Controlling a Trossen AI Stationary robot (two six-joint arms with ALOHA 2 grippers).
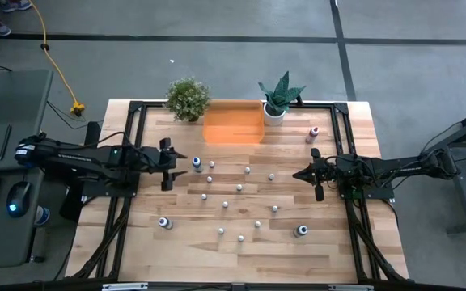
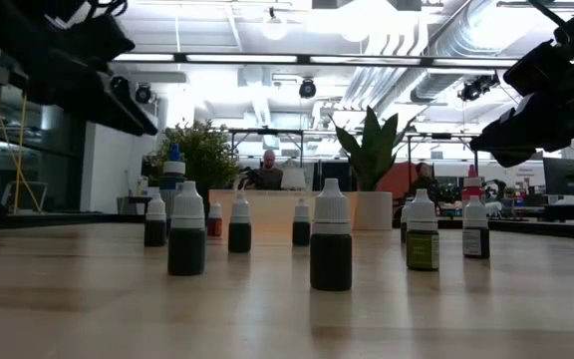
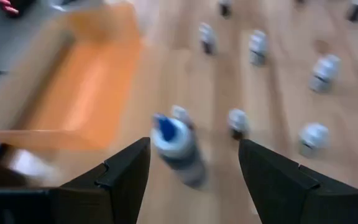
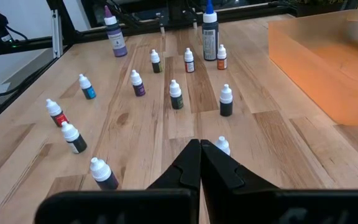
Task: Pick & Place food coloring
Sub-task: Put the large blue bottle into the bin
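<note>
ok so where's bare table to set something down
Bare wood runs along the table's near edge, below the lowest bottles, and between the orange tray and the pink bottle. The middle is crowded with bottles, between the open left gripper and shut right gripper.

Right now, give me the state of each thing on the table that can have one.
Left claw: open, blue-tipped bottle ahead of its fingertips, not gripped.
Right claw: shut, empty, over the table.
Orange tray: empty.
Small white-capped bottles: upright, capped, scattered apart.
Pink bottle: upright near the table's right edge.
</note>
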